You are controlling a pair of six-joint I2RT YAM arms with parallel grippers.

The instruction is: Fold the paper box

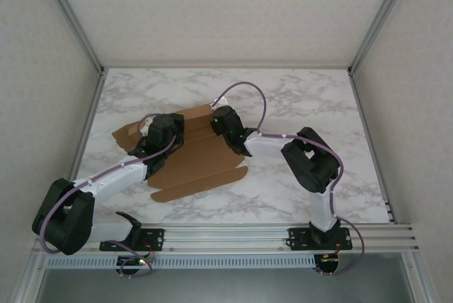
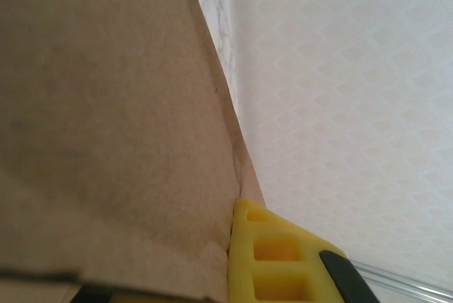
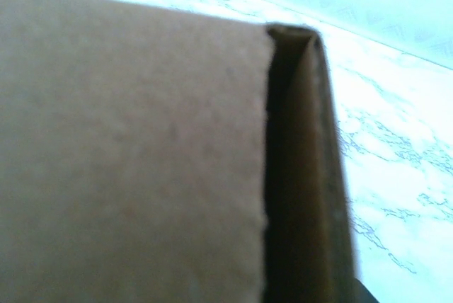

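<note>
Nearest the camera in the top view, a silver aluminium rail (image 1: 233, 232) runs along the worktop's front edge and carries both arm bases.

The left arm reaches fwd from there. Its black left end effector (image 1: 146, 133) sits over the left end of the plain brown cardboard paper box (image 1: 202, 165). The left wrist cam is v. close. Brown board (image 2: 106, 105) covers most of it, and one yellow finger (image 2: 272, 260) butts against the board's edge at the bottom. The left end effector is closed. It looks to be pinching the board, though the view is too tight to be sure.

The right arm bends at the elbow and comes in from the right. The black right end effector (image 1: 221, 120) is at the box's far right part, touching or just above it. Whether it is open or closed I cannot tell. In the right wrist cam there is a broad panel (image 3: 127, 161), w/ a narrow upright strip to its right and a dark slit between them.

The box lies mid-worktop between the two end effectors. It is mostly spread flat, w/ a round-cornered flap pointing toward the bases.

The white marble-pattern worktop (image 1: 297, 98) stretches beyond the box and appears beside the board in the right wrist cam (image 3: 396, 175). A pale patterned wall panel (image 2: 354, 105) stands behind it.
</note>
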